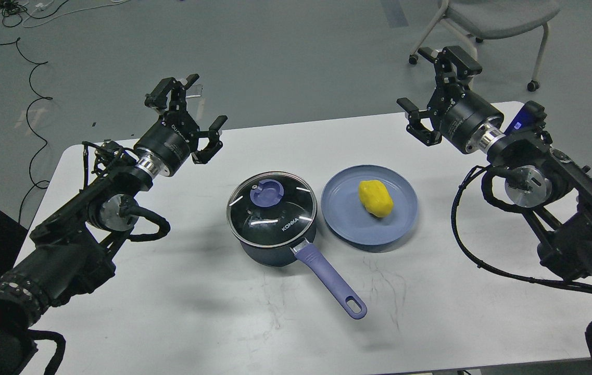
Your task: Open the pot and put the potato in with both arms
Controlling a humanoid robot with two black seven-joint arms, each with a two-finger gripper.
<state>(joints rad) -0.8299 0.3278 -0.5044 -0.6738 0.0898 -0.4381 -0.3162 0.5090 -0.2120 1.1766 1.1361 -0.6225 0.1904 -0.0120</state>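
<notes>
The navy pot [275, 245] stands at the table's middle with its glass KONKA lid [272, 209] on, purple knob up, and its lavender handle [331, 281] pointing to the front right. Just right of it, the yellow potato [375, 198] lies on a round blue plate [348, 219]. My left gripper [187, 115] hovers open above the table's far left, well left of the pot, with nothing in it. My right gripper [433, 94] hangs open over the far right edge, up and right of the plate, also empty.
The white table [197, 312] has bare surface in front of the pot and plate. A grey chair on castors [499, 21] stands on the floor behind the right gripper. Black cables [30, 104] trail over the floor at the far left.
</notes>
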